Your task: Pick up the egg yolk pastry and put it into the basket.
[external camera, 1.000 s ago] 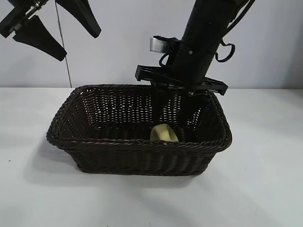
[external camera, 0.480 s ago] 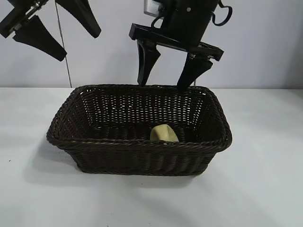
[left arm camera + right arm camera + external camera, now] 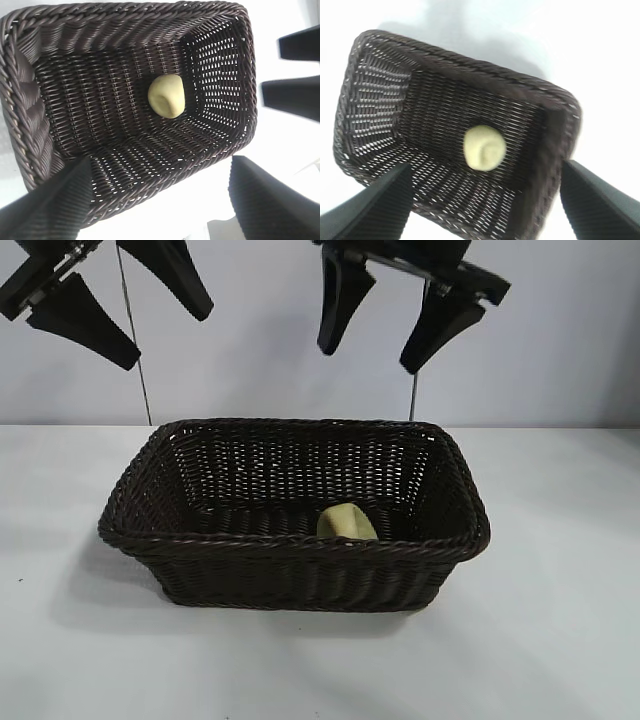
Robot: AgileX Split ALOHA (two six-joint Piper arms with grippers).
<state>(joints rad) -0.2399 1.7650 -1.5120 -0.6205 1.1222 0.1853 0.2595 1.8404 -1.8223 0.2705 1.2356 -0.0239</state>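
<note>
Both arms: hanging clear above the table point(image 3: 560, 640), neither one carrying anything.
Basket: the basket point(image 3: 300, 545) is sitting in the middle of the table, upright, with its braided rim unobstructed from above.
Right gripper: the right gripper point(image 3: 388, 325) is hovering well above the basket's far rim, tilting downward, jaws standing wide apart with nothing between them.
Left gripper: the left gripper point(image 3: 125, 305) is waiting up at the far left, above and outside the basket, jaws also spread wide and empty; its fingers point(image 3: 47, 210) are framing the basket in its own wrist view.
Pastry: the pastry point(image 3: 346, 523) is lying on the woven floor inside the basket, toward the near wall and somewhat to the right of centre, touching no gripper.
Done: I'm judging the placing finished, since the pastry is resting in the basket and is free of both grippers.
Left to do: nothing on the pastry itself, as far as I'm seeing; at most the arms are needing to clear off to a rest position.
</note>
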